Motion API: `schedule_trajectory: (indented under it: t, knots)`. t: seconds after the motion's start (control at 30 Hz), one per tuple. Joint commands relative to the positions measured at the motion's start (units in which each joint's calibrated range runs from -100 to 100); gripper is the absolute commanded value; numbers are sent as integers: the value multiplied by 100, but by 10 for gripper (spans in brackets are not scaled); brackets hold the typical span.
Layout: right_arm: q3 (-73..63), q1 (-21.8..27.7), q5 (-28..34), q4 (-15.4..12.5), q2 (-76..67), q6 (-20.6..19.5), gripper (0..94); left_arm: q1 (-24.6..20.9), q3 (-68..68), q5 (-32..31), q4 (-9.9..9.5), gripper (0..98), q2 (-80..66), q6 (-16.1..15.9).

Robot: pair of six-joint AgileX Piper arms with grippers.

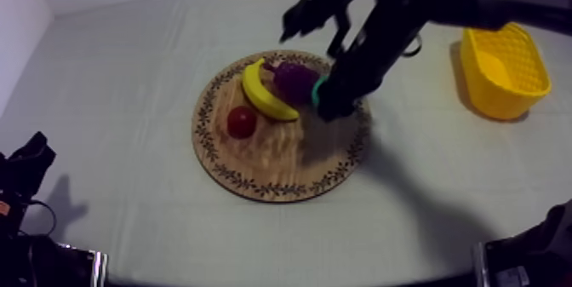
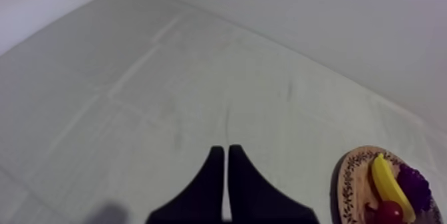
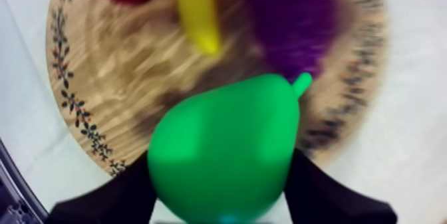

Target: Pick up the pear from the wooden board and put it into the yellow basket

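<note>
My right gripper [image 1: 328, 101] is shut on the green pear [image 3: 226, 153], with one black finger on each side of it. It holds the pear over the right part of the round wooden board [image 1: 281, 175], close to the grapes [image 1: 294, 80]. In the top view only a green sliver of the pear [image 1: 316, 93] peeks out beside the arm. The yellow basket [image 1: 504, 71] stands at the far right of the table. My left gripper [image 2: 227, 157] is shut on nothing, its fingers lying together over bare cloth.
On the board lie a banana [image 1: 264, 93], a small red fruit [image 1: 242, 122] and the purple grapes. My left arm [image 1: 25, 171] rests low at the table's left edge. Open cloth lies between the board and the basket.
</note>
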Motion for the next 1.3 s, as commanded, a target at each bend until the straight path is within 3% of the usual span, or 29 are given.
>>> schedule_trajectory:
  t: [0.0,0.3,0.57,0.7,0.9,1.27]
  knots:
    - [11,210,-60,169,-787,-127,428,-2,2,4,0,1,2,2]
    - [10,1275,-284,844,-1957,-590,445,-2,2,4,0,1,2,2]
    - [104,2468,-733,1544,-2270,-1279,455,-2,2,4,0,1,2,2]
    - [284,2999,-1000,1751,-2315,-1523,458,-2,2,4,0,1,2,2]
    - [660,3441,-1320,1747,-2006,-1468,451,-2,2,4,0,1,2,2]
    - [779,3663,-1571,1527,-972,-1272,470,-2,2,4,0,1,2,1]
